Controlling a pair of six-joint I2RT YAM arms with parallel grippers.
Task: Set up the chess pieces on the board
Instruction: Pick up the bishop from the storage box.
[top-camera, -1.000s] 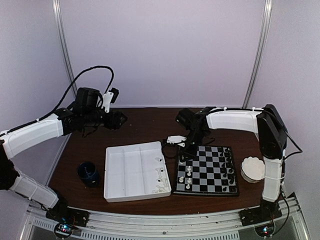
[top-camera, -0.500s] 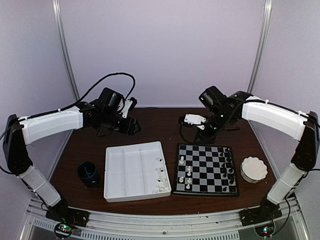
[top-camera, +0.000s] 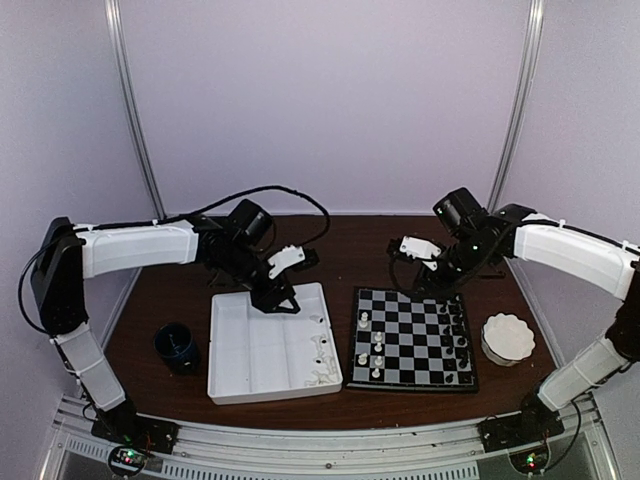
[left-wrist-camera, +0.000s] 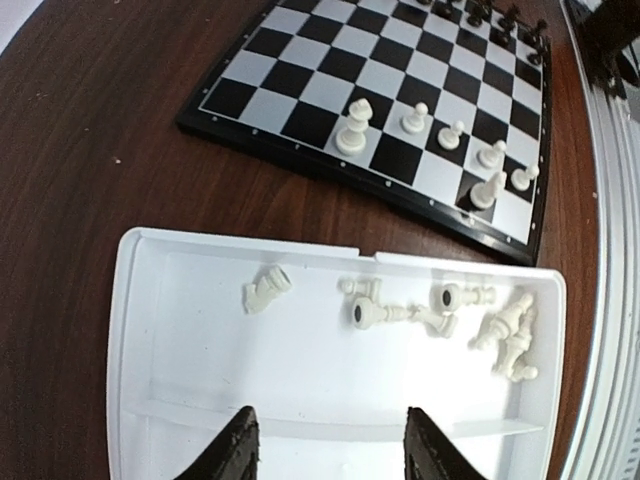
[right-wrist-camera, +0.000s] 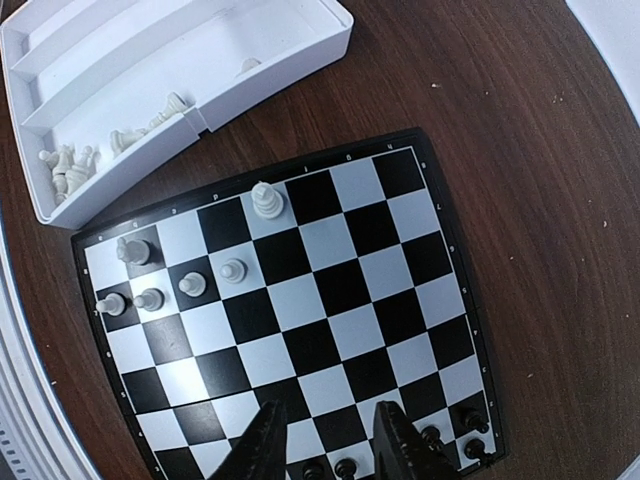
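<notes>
The board (top-camera: 420, 338) lies right of centre and also shows in the left wrist view (left-wrist-camera: 330, 60) and the right wrist view (right-wrist-camera: 330, 300). Several white chess pieces (top-camera: 377, 340) stand near its left edge (left-wrist-camera: 353, 128) (right-wrist-camera: 266, 200). Black pieces (top-camera: 458, 330) line its right edge (right-wrist-camera: 440, 440). More white pieces (left-wrist-camera: 440, 310) lie toppled in the white tray (top-camera: 255, 350). My left gripper (top-camera: 275, 303) hangs open and empty above the tray's far part (left-wrist-camera: 330, 440). My right gripper (top-camera: 432, 282) hovers open and empty above the board's far edge (right-wrist-camera: 328, 425).
A dark blue cup (top-camera: 178, 345) stands left of the tray. A white scalloped bowl (top-camera: 507, 338) sits right of the board. The tray (left-wrist-camera: 150, 330) has ridged compartments (right-wrist-camera: 120, 60). A metal rail runs along the table's near edge.
My left arm swung right and down from the back left to above the tray, jaws narrowing. My right arm lifted off the board's left side and drew back to the right.
</notes>
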